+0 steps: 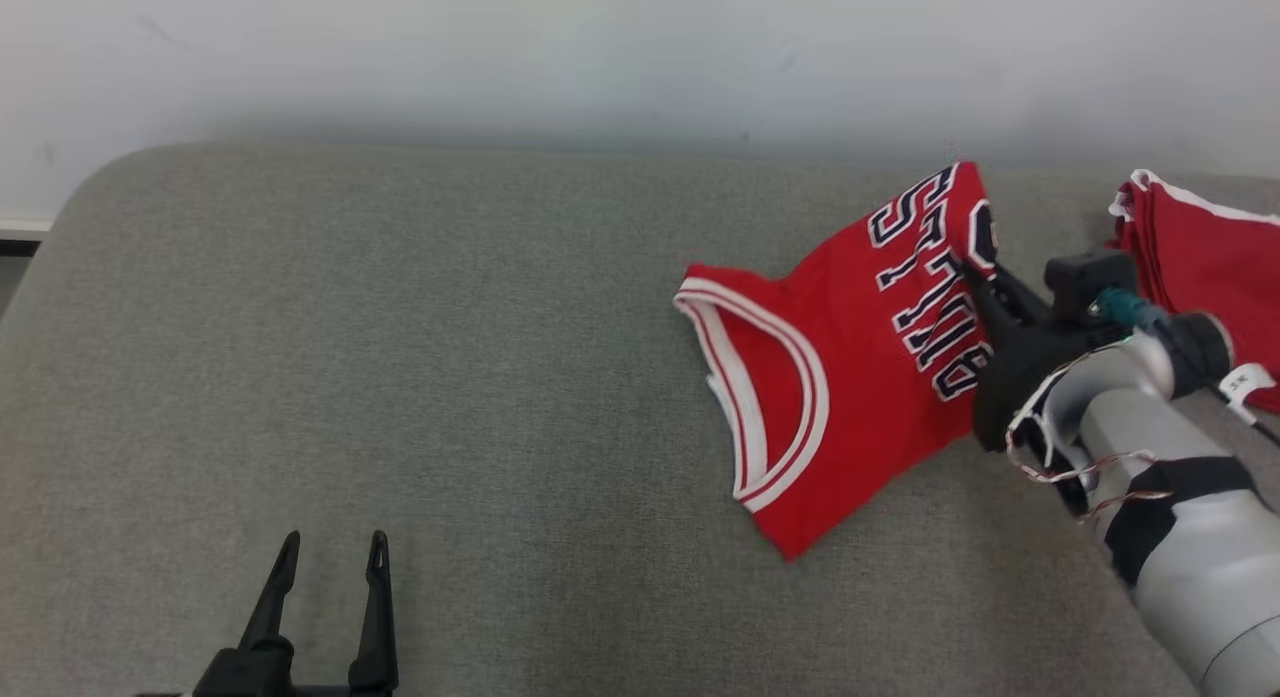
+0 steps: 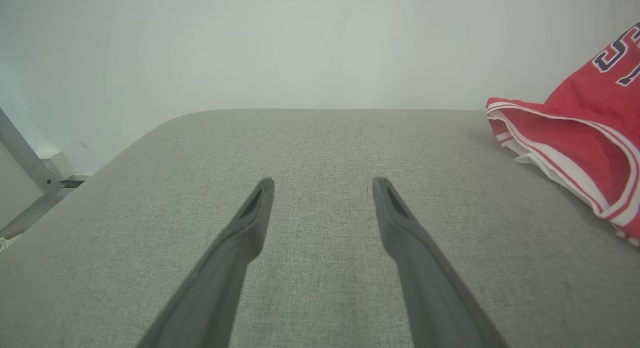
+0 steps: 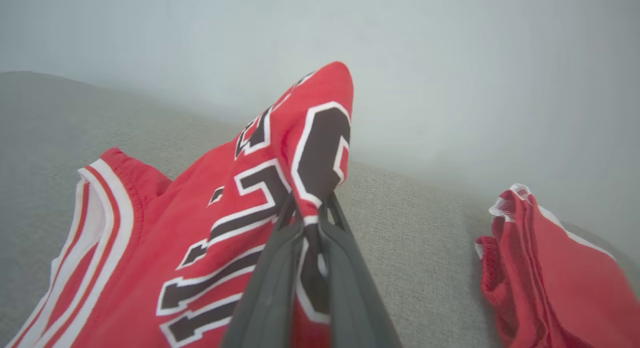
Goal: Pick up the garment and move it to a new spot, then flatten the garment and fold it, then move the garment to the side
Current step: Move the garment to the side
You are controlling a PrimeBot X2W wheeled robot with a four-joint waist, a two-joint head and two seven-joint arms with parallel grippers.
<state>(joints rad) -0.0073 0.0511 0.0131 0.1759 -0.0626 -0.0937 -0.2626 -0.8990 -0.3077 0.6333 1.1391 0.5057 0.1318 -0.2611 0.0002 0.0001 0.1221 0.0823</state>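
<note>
On the grey padded surface [image 1: 400,377] in my head view, the red basketball jersey [image 1: 840,377] lies right of centre, its lettered end lifted. My right gripper [image 1: 978,277] is clenched on that raised fold. My left gripper [image 1: 330,547] hovers spread at the lower left, well apart from it. A second red garment [image 1: 1200,247] sits at the far right.

Left wrist view: my fingers stand wide over the padding, with the jersey's white-trimmed opening at the right edge.

Right wrist view: both fingers pinch the lettered fold, which rises above the fingertips.
</note>
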